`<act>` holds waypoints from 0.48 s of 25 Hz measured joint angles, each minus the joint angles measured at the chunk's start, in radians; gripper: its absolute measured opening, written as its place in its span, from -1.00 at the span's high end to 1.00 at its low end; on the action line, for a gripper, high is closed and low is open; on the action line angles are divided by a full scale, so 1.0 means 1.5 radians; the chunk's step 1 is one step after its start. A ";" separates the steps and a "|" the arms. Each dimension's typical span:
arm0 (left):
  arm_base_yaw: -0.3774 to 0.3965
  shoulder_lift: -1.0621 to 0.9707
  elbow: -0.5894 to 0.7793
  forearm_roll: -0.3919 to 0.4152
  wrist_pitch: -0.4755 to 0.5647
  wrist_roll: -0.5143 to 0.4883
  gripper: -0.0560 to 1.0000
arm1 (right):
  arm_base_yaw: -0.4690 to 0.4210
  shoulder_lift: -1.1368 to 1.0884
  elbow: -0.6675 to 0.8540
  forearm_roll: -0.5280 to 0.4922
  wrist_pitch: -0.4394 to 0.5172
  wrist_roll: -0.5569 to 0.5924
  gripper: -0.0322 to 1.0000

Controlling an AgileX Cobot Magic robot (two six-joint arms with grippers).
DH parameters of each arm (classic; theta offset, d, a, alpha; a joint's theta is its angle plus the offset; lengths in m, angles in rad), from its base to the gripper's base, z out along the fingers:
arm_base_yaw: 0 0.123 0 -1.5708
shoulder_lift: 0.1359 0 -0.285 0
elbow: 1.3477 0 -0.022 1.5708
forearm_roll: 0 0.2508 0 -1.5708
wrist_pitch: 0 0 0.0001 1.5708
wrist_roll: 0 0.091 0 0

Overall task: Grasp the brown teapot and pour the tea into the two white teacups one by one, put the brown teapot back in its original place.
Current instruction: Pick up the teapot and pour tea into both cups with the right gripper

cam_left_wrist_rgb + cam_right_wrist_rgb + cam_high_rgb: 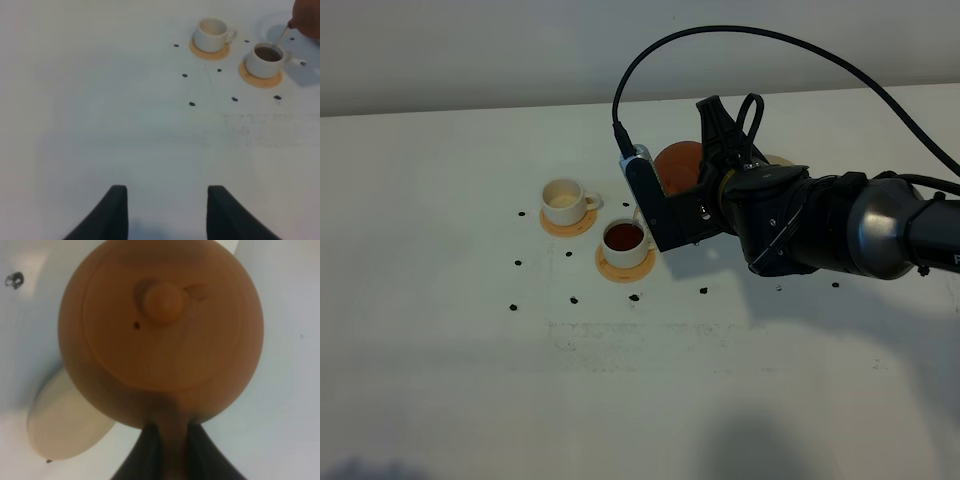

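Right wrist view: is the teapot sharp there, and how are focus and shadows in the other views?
Right wrist view: the brown teapot fills the frame, soft and blurred. Left wrist view: the empty teacup and the filled teacup fairly sharp, the table bright and washed out. Exterior high view: even light, faint shadow under the arm.

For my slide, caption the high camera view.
Right gripper pours tea from the teapot into the near cup; the far cup is empty.

One teapot (678, 165), two teacups (561, 201) (625, 241) (one filled), two coasters (570, 229) (615, 270), one saucer (65, 430).
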 joint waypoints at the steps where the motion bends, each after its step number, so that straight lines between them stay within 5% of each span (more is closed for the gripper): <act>1: 0.000 0.000 0.000 0.000 0.000 0.000 0.09 | 0.000 0.000 0.000 0.008 -0.001 0.001 0.76; 12: 0.000 0.000 0.000 0.000 0.000 0.000 0.09 | 0.000 0.000 0.000 0.123 -0.020 0.123 0.76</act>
